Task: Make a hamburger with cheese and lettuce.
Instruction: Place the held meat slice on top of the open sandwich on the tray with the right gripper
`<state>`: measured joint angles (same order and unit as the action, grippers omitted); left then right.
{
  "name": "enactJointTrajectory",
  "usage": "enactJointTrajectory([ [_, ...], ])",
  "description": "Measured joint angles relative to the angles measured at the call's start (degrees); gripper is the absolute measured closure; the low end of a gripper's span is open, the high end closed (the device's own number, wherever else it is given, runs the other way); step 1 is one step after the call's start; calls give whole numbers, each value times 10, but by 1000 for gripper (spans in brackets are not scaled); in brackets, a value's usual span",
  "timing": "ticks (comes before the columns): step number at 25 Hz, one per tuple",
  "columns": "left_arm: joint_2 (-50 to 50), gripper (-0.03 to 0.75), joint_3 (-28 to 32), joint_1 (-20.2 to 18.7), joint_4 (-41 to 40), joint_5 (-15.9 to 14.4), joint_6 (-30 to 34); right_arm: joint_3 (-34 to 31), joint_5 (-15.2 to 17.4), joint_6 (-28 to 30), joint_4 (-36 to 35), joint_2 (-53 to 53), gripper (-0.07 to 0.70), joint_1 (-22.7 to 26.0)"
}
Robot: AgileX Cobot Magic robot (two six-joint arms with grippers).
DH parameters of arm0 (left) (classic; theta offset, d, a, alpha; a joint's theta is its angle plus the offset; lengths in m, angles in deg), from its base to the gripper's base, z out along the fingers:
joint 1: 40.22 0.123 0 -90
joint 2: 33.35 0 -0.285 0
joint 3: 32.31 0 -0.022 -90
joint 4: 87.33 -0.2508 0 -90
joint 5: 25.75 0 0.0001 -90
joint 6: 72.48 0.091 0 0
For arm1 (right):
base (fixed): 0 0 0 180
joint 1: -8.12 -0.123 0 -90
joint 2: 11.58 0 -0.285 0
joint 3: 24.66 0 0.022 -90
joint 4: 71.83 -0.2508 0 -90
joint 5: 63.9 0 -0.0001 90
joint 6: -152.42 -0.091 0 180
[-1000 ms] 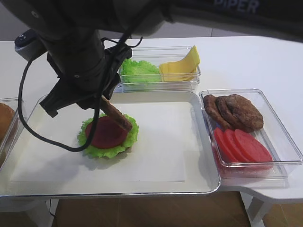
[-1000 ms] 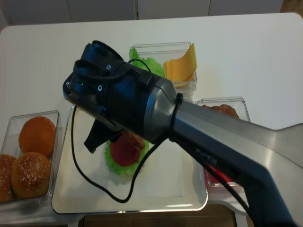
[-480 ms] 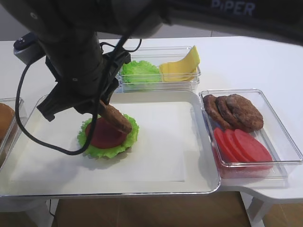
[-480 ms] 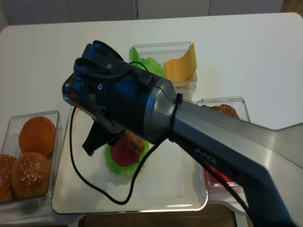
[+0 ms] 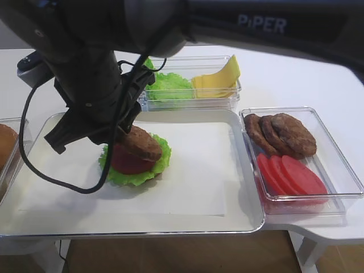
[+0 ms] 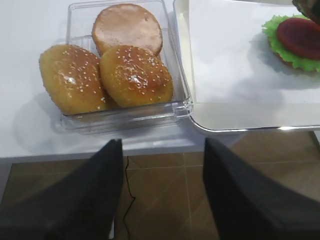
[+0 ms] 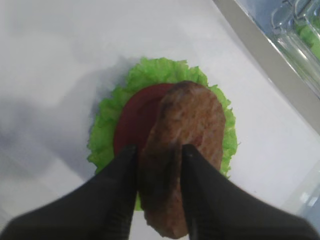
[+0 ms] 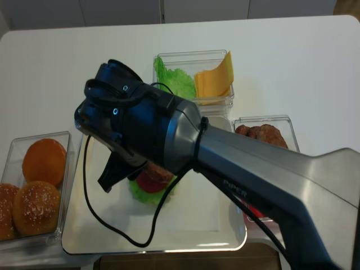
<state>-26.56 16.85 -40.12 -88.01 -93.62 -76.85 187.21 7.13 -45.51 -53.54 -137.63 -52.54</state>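
The hamburger [image 5: 135,165] sits on the white paper in the tray: a frilly lettuce rim with a red tomato disc [image 7: 135,122] on top. My right gripper [image 7: 157,150] is shut on a brown patty [image 7: 190,125] and holds it tilted over the right part of the tomato. The patty [image 5: 140,143] also shows in the exterior view. The big dark arm hides part of the stack [image 8: 149,185]. Cheese slices [image 5: 219,77] and loose lettuce [image 5: 168,85] are in a clear box at the back. My left gripper [image 6: 162,145] is open and empty, over the floor in front of the table.
A clear box at the right holds loose patties [image 5: 281,133] and tomato slices [image 5: 290,173]. A box of buns [image 6: 125,75] stands left of the tray [image 5: 227,223]. The right arm and its cable hang over the tray's left half.
The patty, held steeply on edge before, has tipped flatter and come down over the tomato. The right arm has sunk a little. The left gripper shows no earlier view.
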Motion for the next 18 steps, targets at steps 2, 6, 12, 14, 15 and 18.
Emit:
enactJointTrajectory([
  [2,0,334,0,0,0,0,0,0,0,0,0,0,406,0],
  [6,0,334,0,0,0,0,0,0,0,0,0,0,321,0],
  [12,0,334,0,0,0,0,0,0,0,0,0,0,230,0],
  [14,0,334,0,0,0,0,0,0,0,0,0,0,225,0],
  [15,0,334,0,0,0,0,0,0,0,0,0,0,225,0],
  [18,0,334,0,0,0,0,0,0,0,0,0,0,222,0],
])
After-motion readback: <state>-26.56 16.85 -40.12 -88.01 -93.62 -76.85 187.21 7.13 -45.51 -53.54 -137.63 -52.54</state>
